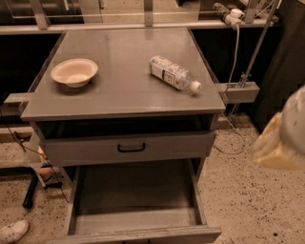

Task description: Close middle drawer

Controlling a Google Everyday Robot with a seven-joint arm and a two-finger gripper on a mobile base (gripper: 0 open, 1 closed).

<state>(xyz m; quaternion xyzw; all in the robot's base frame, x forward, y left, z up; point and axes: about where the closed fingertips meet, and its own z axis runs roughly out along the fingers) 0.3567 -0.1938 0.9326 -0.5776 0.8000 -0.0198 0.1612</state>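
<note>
- The middle drawer (136, 195) sits low in the table (119, 97) and is pulled far out toward the camera. Its long, shallow, flat-bottomed grey tray is open to view from above.
- Its low front panel (143, 234) runs along the bottom edge of the view, partly cut off there, so its handle is out of sight.
- Just above it, a taller grey drawer (86, 151) with a wide black handle (131, 147) stands a little way out from the table's frame. A dark gap shows between its top edge and the table top.
- On the left part of the flat grey table top, a cream bowl (74, 72) stands upright.
- On the right part, a clear plastic bottle (174, 73) lies on its side, its white cap pointing toward the front right corner. Bowl and bottle are well apart.
- The claw (281, 138) shows only as a pale cream and white shape at the right edge of the view. It is beside the table's right side, higher than the table top, and well apart from both drawers.
- I cannot tell whether the claw is wide or narrow, and it holds nothing that can be seen.
- The speckled floor (243, 200) spreads around the table, with a white shoe (12, 231) at the bottom left corner.
- Behind the table at the top right, a white cable (236, 47) hangs down from a plug block (228, 13).
</note>
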